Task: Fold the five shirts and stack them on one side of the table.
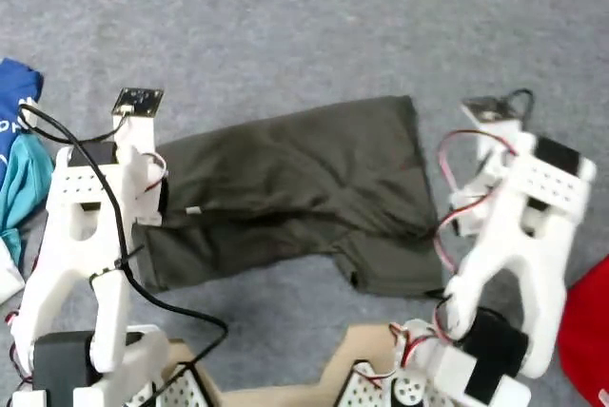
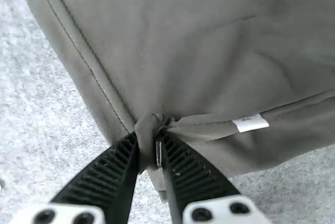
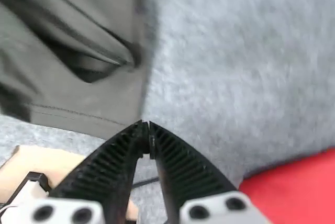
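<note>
We judge the folding of the olive shirt (image 1: 295, 188), lying part folded at mid surface (image 1: 285, 27), to be in hand; the next move calls for carrying its pinched left edge across evenly. The left end effector (image 2: 149, 137) is clamped on a bunch of that hem. The right end effector (image 3: 146, 126) is closed tip to tip at the shirt's right edge, and we cannot confirm any cloth between the tips.

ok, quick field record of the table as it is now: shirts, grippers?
in work: olive shirt, mid-table, creased
left gripper: shut on the olive shirt's hem, cloth bunched between its fingers
right gripper: shut, at the olive shirt's opposite edge; unclear if it pinches cloth
tag: white, near the left gripper
waiting: blue shirt and teal shirt at one table edge, red shirt at the other
table: grey cover
</note>
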`<state>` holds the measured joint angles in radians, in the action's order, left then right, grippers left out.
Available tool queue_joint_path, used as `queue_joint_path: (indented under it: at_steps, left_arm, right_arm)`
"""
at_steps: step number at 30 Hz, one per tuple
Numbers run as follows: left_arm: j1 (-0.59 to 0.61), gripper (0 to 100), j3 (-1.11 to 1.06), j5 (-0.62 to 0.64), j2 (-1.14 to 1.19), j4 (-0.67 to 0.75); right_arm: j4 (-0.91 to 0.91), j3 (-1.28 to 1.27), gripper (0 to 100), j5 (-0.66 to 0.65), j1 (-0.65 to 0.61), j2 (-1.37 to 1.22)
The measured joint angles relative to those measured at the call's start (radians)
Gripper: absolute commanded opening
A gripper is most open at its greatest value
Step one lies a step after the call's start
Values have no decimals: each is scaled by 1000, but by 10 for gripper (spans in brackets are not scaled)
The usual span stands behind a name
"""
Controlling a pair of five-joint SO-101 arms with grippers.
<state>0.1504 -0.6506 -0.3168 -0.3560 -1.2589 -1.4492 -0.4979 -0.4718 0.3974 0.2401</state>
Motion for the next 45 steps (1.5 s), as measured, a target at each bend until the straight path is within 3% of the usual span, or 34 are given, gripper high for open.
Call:
queue_joint_path:
  at_steps: [5, 10, 21, 25, 37, 43, 45]
  left_arm:
    - [0, 19, 0, 0, 0, 0]
    - [0, 19, 0, 0, 0, 0]
    - [0, 19, 0, 0, 0, 0]
    - [0, 19, 0, 0, 0, 0]
    - [-8, 19, 0, 0, 0, 0]
    - [-8, 19, 0, 0, 0, 0]
    - [-8, 19, 0, 0, 0, 0]
  right_arm:
    - [-2, -68, 124, 68, -255, 12]
    - [12, -103, 122, 152, -408, 12]
    - [132, -164, 166, 163, -417, 12]
    - [175, -164, 227, 117, -417, 12]
    - [269, -117, 224, -20, -417, -224]
    - [265, -55, 41, -21, -407, -295]
    - [244, -46, 23, -21, -407, -295]
